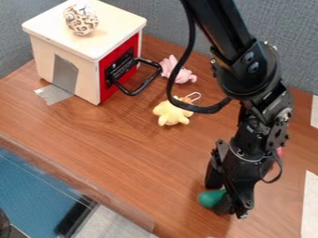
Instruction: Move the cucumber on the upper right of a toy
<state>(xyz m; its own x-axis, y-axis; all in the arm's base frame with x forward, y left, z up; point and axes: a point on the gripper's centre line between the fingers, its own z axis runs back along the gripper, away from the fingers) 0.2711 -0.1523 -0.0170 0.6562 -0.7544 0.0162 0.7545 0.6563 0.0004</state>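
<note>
The gripper hangs low over the lower right part of the wooden table, its fingers shut on the green cucumber. The cucumber's rounded end sticks out to the left between the fingers, and its other end is hidden by the gripper. A yellow plush toy lies near the middle of the table, up and to the left of the gripper. Behind it, close to the box, is a pink plush toy.
A white box with a red front and black handle stands at the upper left, a spotted ball on top. Part of a red thing shows behind the arm. The table's near edge slants across the lower left.
</note>
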